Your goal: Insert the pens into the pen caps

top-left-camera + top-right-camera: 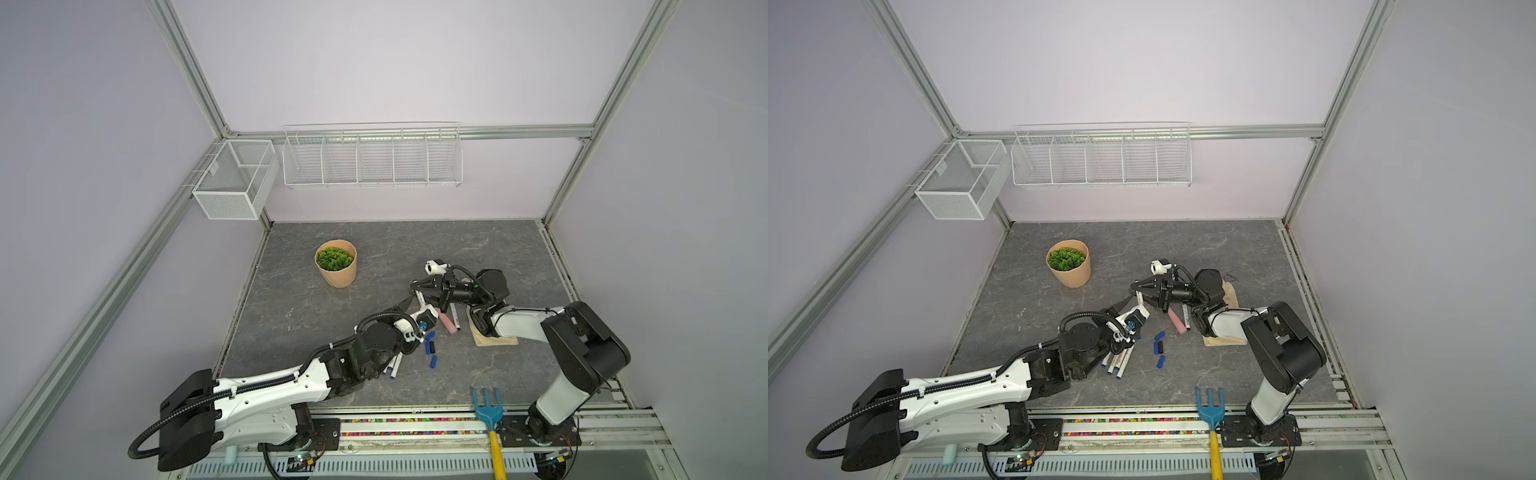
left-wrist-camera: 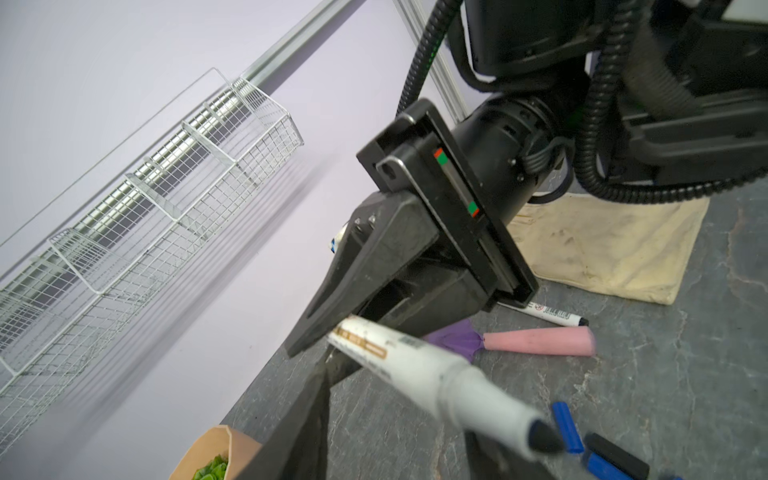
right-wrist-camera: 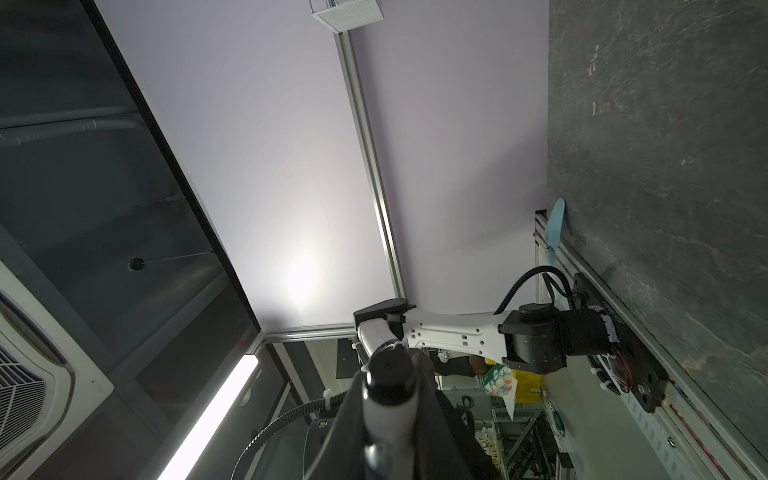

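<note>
Pen handover mid-air, uncapped.
Right gripper (image 1: 417, 287) clamps the pen (image 2: 415, 365) aloft; left gripper (image 1: 405, 306) gapes around its nib end, pen caps (image 1: 433, 362) loose on table (image 1: 374, 270) nearby. I'd close squarely on the barrel, off the nib, before right releases.

Right gripper (image 2: 324, 353) with white pen (image 2: 419, 374), close view over grey worktop (image 2: 685, 374)

Black jaws clamped on the pen's labelled barrel, dark tip towards the camera; left gripper (image 2: 399, 403) blurred, one dark finger on either side of the pen. On the worktop: second pen (image 2: 548, 312) with black end, just beside a pink-handled purple trowel (image 2: 536, 341); cream cloth (image 2: 615, 245) under the right arm; blue and black pen caps (image 2: 567, 428) in a loose cluster; paper pot (image 2: 212, 449) of green leaves near the wall-side edge. White wire basket (image 2: 145, 199) on the lilac wall.
</note>
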Tool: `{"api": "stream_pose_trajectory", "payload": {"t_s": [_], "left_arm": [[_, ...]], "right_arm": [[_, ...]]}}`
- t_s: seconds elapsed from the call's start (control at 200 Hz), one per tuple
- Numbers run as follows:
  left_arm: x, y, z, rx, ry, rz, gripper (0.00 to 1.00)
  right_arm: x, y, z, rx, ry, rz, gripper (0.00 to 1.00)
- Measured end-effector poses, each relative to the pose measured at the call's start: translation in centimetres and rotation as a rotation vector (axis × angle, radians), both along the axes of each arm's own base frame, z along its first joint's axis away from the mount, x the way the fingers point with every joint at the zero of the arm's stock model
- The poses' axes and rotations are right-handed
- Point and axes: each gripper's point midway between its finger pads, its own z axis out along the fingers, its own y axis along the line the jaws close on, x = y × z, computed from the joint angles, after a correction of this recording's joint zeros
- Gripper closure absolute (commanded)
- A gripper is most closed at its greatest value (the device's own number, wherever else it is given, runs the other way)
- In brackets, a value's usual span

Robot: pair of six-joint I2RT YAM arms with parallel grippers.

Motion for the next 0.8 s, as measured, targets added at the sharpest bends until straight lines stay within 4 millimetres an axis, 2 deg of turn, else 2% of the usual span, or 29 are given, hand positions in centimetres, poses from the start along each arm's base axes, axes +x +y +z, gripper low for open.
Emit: {"api": "stream_pose_trajectory", "payload": {"t_s": [0.125,0.34,0.69,0.805], "left_arm": [[-0.3,-0.2,0.8,-0.013,-0.02,-0.022,0.58],[-0.3,-0.7,0.4,0.011,-0.039,-0.041,0.6],[0.1,-1.5,1.1,0.012,-0.107,-0.036,0.63],[0.3,-1.5,1.2,0.026,-0.13,-0.031,0.68]], "right_arm": [[0.0,0.0,0.0,-0.002,0.004,0.0,0.93],[-0.1,-0.1,0.2,-0.003,0.004,0.001,0.93],[-0.4,-0.2,0.5,-0.011,0.013,0.009,0.93],[-0.2,-0.2,0.5,-0.011,0.017,0.005,0.93]]}}
